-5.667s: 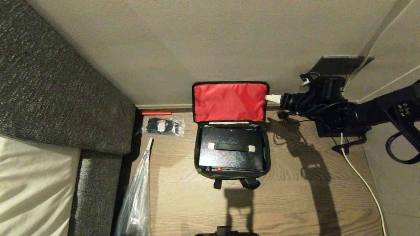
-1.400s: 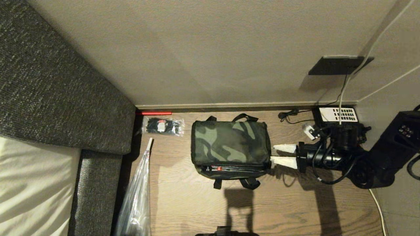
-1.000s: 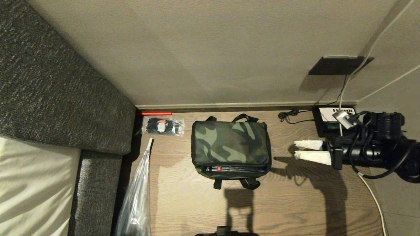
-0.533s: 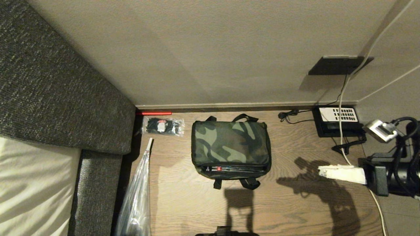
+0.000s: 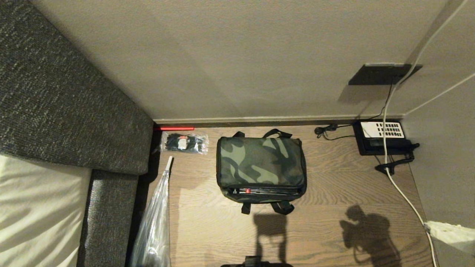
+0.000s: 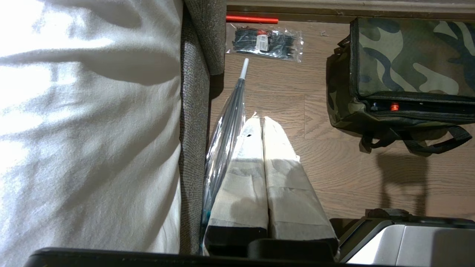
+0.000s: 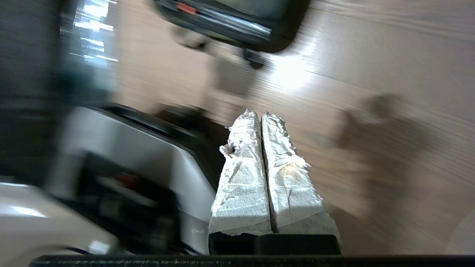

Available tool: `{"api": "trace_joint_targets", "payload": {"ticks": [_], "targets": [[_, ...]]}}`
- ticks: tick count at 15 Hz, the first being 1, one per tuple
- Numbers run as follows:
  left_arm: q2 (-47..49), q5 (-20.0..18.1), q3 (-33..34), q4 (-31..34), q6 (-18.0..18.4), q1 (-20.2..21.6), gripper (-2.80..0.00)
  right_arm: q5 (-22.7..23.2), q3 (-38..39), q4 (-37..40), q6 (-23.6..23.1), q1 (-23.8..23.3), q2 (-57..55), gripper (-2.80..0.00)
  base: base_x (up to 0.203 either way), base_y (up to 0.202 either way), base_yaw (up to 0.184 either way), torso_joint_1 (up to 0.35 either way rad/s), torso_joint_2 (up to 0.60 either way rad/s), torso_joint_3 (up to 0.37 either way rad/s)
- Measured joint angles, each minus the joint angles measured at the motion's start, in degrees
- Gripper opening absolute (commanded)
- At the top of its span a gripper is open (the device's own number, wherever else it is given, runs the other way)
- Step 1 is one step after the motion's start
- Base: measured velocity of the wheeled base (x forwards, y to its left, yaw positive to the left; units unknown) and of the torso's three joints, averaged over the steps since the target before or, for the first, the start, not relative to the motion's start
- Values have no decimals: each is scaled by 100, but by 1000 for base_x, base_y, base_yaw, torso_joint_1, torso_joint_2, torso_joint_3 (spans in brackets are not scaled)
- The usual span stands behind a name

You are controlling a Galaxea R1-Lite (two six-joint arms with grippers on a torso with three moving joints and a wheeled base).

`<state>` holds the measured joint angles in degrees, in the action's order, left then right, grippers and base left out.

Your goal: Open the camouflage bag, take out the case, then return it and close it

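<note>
The camouflage bag (image 5: 259, 161) stands on the wooden floor by the wall with its lid down. It also shows in the left wrist view (image 6: 408, 55) and, blurred, in the right wrist view (image 7: 237, 18). The case is hidden inside it; only a small red spot (image 6: 394, 106) shows in the slit under the lid's front edge. My right gripper (image 5: 428, 225) pokes in at the lower right edge of the head view, far from the bag, and its white-wrapped fingers are shut on nothing (image 7: 259, 114). My left gripper (image 6: 259, 118) is parked, shut and empty, beside the sofa.
A grey sofa (image 5: 55, 111) with a white cushion fills the left. A plastic-wrapped umbrella (image 5: 156, 215) leans by it, with a packet of black ties (image 5: 184, 142) and a red stick (image 5: 174, 128) near the wall. A black telephone (image 5: 382, 137) and white cable (image 5: 406, 198) lie at right.
The red-lined lid, open several seconds ago, is down. My right gripper has drawn back from the bag's right side to the lower right edge and has shut.
</note>
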<state>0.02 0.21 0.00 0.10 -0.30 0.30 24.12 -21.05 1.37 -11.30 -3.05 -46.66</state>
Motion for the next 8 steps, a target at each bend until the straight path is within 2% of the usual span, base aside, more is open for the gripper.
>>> {"api": "trace_joint_targets", "payload": {"ticks": [2, 4, 6, 8], "targets": [[0, 0, 0, -2, -3, -3, -280, -890, 234, 752, -137, 136, 1031, -280, 0, 0, 0, 0, 0, 0], [0, 1, 0, 0, 1, -3, -280, -1520, 637, 1133, -94, 242, 1983, -280, 0, 0, 0, 0, 0, 0], [0, 1, 0, -2, -1, -3, -280, -1978, 1128, 1037, 63, 305, 2754, -280, 0, 0, 0, 0, 0, 0], [0, -3, 0, -2, 5, -3, -280, -2153, 1555, 655, 276, 327, 3483, -280, 0, 0, 0, 0, 0, 0]]}}
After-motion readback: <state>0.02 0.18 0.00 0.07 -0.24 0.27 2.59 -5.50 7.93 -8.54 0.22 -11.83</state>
